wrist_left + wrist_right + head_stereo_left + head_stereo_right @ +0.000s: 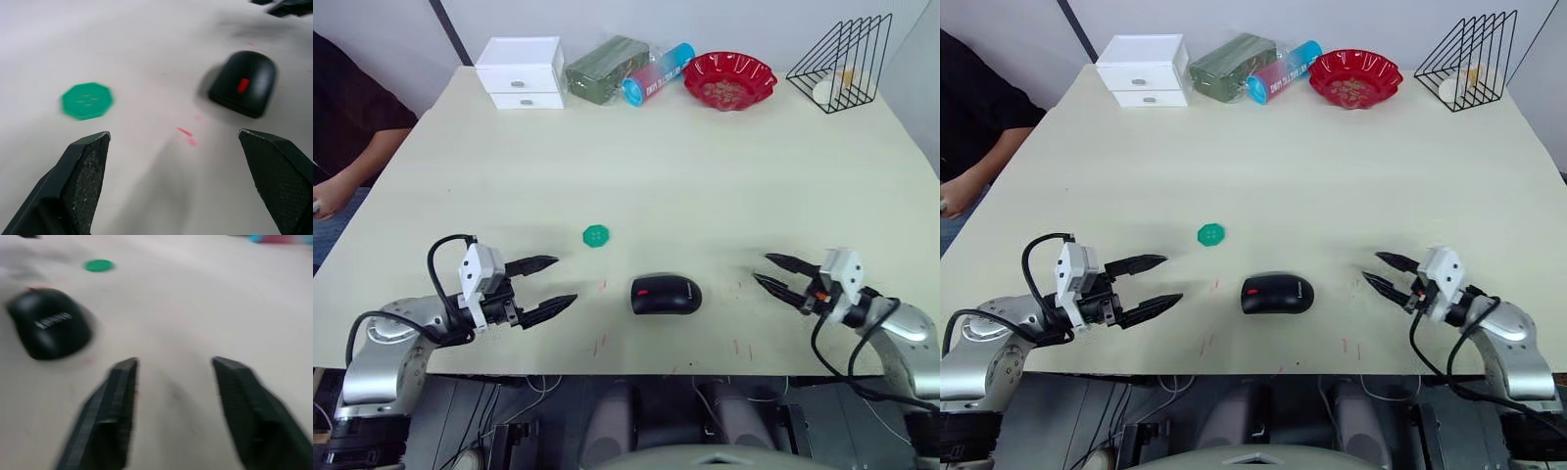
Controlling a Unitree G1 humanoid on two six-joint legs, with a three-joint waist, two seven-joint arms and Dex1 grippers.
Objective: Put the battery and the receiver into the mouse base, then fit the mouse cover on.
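Observation:
A black mouse lies near the table's front edge, between my two grippers. Its smooth mouse cover (675, 293) with a logo sits on the mouse base (243, 84), whose red scroll wheel points toward my left arm. The battery and the receiver are hidden. My left gripper (566, 279) is open, a short way left of the mouse, with nothing between its fingers. My right gripper (762, 267) is open and empty too, a short way right of the mouse. A small green octagonal button (596, 235) rests behind and left of the mouse.
Along the far edge stand a white drawer box (521, 70), a green packet (605, 69), a blue and red can (658, 73), a red bowl (729, 78) and a black wire rack (847, 64). A person's arm (347, 166) rests at the left.

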